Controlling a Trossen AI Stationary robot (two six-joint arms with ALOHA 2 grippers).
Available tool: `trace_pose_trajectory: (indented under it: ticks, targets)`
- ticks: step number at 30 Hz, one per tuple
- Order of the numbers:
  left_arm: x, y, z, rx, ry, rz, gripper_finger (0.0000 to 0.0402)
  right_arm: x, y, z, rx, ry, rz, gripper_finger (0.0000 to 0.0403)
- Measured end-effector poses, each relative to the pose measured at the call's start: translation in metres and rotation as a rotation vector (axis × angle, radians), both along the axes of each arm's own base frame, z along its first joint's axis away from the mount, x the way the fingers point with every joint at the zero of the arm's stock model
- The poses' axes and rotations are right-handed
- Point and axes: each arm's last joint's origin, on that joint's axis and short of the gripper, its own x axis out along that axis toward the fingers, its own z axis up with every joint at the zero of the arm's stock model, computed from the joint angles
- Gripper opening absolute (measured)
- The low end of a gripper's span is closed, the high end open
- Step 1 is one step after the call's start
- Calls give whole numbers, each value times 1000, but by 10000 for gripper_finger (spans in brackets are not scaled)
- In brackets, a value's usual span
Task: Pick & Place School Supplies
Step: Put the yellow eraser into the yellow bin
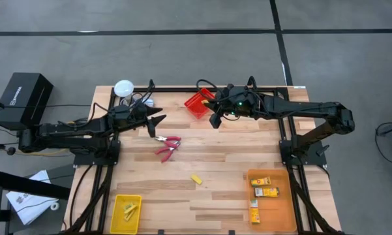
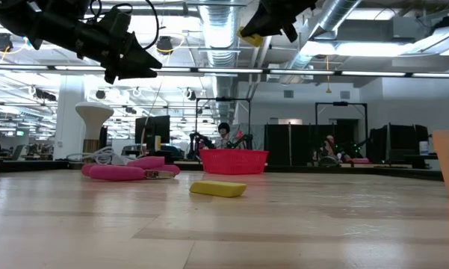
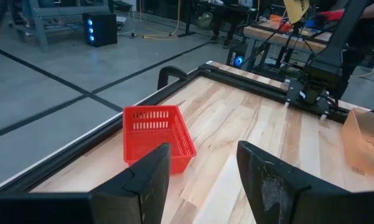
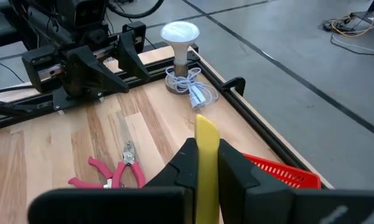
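Sorting partly complete: boxes (image 1: 264, 192) lie in the orange bin (image 1: 286, 215), the right gripper (image 4: 202, 163) clamps a yellow piece (image 4: 205, 155) above the red bin (image 1: 198, 104), while pliers (image 1: 167, 145), another yellow piece (image 1: 196, 179) remain beside it; left gripper (image 3: 202, 180) gapes empty.

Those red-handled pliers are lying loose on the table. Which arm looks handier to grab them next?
Probably the left. Its tool is open and empty, hanging high near the red-handled pliers. The right tool is shut on a yellow piece near the red bin, so it is busy.
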Motion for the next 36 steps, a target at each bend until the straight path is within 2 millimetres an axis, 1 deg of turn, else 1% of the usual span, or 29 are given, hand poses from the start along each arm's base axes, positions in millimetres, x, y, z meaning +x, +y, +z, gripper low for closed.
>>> trace_pose_trajectory:
  ticks: [15, 20, 36]
  targets:
    - [0, 0, 0, -19, -12, 7, 181, 2, 0, 3, -18, -32, 10, 22]
    - [0, 0, 0, -20, -12, 8, 181, 2, 1, 3, -15, -30, 39, 22]
    - [0, -1, 0, -113, -59, 3, 181, 3, 3, 3, 16, -38, 110, 21]
